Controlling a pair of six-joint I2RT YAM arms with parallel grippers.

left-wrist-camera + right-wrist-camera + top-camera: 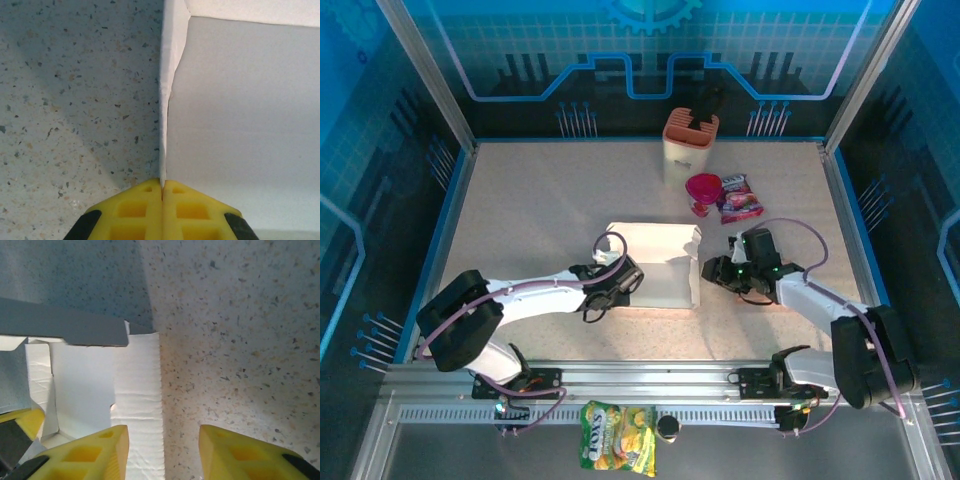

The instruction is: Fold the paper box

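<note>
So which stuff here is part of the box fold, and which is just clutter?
Job: paper box, left gripper shut on its wall, right gripper open at its flap.
Clutter: orange-topped holder, pink cup, snack packet, yellow snack bag.

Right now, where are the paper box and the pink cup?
paper box (pixel 660 268), top external view, middle of its white floor.
pink cup (pixel 703 187), top external view, its open mouth.

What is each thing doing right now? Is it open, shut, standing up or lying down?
Box: open on top, some walls up, not finished.
Left jaws: shut on a box wall.
Right jaws: open, at a box flap.
Holder: standing up.
Pink cup: standing up.
Packet: lying flat.
Yellow bag: lying flat by the arm bases.
</note>
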